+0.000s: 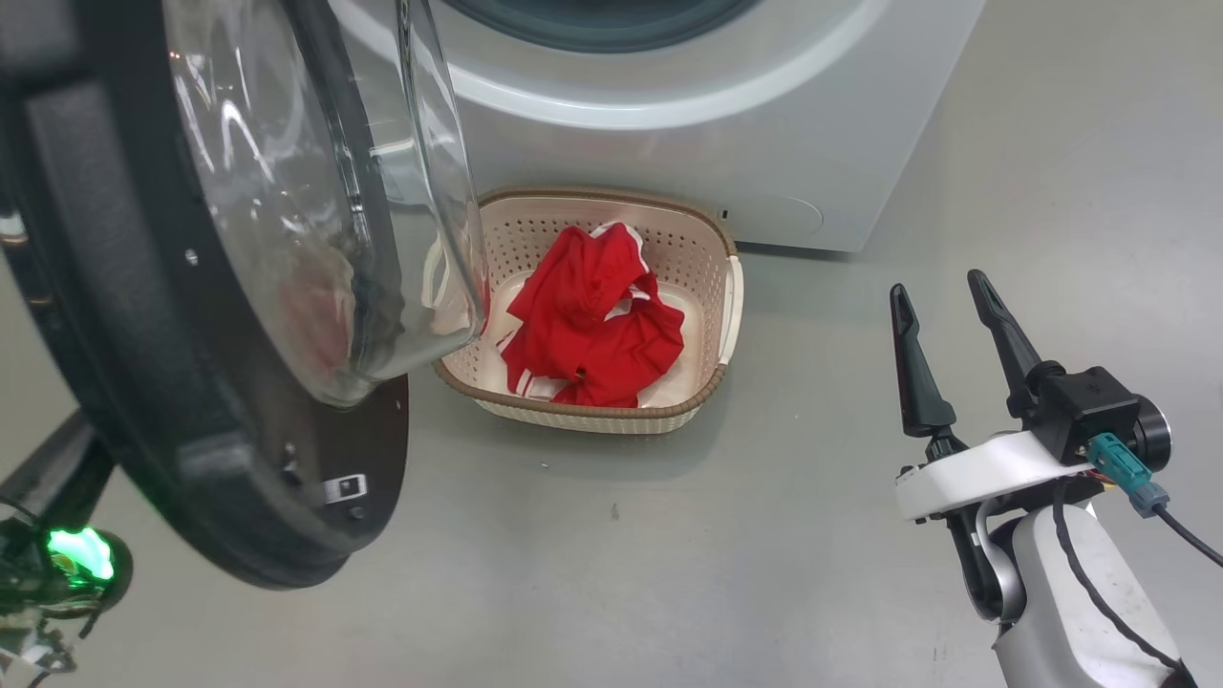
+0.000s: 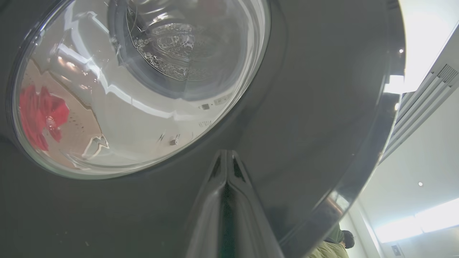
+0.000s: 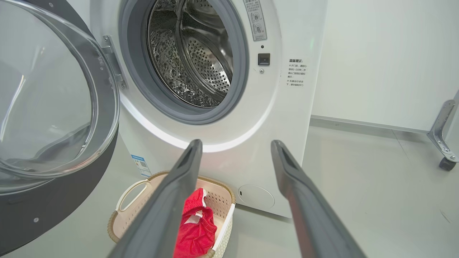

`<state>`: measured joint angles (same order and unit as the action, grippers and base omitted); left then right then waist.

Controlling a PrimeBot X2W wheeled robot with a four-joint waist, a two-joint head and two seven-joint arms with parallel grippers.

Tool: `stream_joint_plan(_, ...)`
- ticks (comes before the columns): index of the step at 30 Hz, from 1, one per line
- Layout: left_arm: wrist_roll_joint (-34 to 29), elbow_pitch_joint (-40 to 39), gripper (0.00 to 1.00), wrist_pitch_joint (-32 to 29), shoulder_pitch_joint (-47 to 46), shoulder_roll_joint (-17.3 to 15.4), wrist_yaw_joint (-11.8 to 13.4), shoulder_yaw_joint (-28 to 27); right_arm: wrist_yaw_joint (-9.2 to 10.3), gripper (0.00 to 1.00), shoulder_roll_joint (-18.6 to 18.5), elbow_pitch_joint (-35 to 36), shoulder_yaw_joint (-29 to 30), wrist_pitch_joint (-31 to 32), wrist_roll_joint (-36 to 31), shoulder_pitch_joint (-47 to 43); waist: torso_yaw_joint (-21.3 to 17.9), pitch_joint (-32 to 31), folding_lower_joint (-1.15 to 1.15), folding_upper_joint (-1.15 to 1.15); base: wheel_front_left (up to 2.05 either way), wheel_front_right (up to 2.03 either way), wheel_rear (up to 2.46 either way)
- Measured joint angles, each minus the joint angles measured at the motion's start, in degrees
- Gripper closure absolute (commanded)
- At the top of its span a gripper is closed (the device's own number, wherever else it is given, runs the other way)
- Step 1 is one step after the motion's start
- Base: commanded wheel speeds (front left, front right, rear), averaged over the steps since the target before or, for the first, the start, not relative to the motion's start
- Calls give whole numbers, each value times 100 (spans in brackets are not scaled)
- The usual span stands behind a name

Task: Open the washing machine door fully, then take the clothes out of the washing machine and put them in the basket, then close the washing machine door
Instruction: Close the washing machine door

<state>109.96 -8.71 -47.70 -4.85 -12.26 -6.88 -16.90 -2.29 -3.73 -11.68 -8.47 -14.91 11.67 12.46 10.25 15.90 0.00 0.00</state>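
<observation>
Fingers together, the left gripper (image 2: 226,154) is sitting against the round, glossy black-rimmed glass washing machine door (image 2: 304,107), and the right gripper (image 1: 937,285) is hanging apart, empty. Bright red, white-trimmed clothes (image 1: 592,320) are lying in the cream perforated plastic basket (image 1: 592,419), so only closing the door is remaining.

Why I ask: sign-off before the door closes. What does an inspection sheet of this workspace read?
Surface: grey floor, a few small specks.
Job's things: washing machine door open; washing machine drum looks empty; red clothes in the basket before it.
Clutter: nothing seen.
Grippers: left gripper fingers shut, close against the door's black rim; right gripper fingers open, empty, over the floor.
Cables: black cable from a teal connector at the right wrist.
Surroundings: white wall, wheeled metal bracket, a person beyond the door.
</observation>
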Motion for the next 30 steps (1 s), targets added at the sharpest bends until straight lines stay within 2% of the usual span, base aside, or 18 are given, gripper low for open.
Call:
stream_joint_plan(13,-79,-450,100,-281,270,57,0,196,-4,0,24,16,-104,0,71,39,-442,48,0,0,0,0,0)
stream_joint_plan(30,-113,-911,100,-521,247,21,-2,410,0,0,52,121,-224,0,269,165,-1330,276,0,0,0,0,0)
